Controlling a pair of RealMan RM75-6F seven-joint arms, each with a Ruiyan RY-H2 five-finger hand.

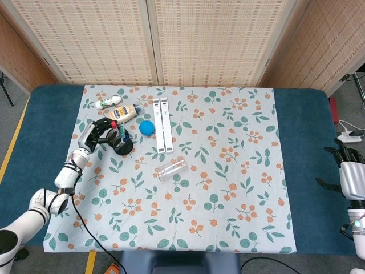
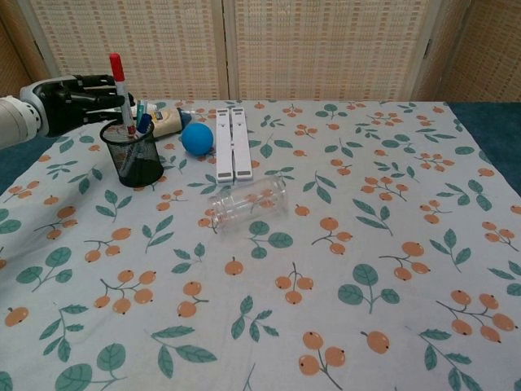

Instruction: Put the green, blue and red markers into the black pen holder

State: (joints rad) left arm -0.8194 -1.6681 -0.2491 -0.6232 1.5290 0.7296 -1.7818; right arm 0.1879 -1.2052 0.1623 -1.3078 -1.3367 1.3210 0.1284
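The black mesh pen holder stands upright at the cloth's far left. The red marker stands upright with its lower end inside the holder, its red cap on top. My left hand grips it from the left, just above the holder's rim. A blue marker leans inside the holder, with a teal-tipped one beside it. My right hand hangs past the table's right edge, fingers apart and holding nothing.
A blue ball and two white strips lie right of the holder. A clear bottle lies on its side mid-cloth. Behind the holder are a cream bottle and a white, green-ended item.
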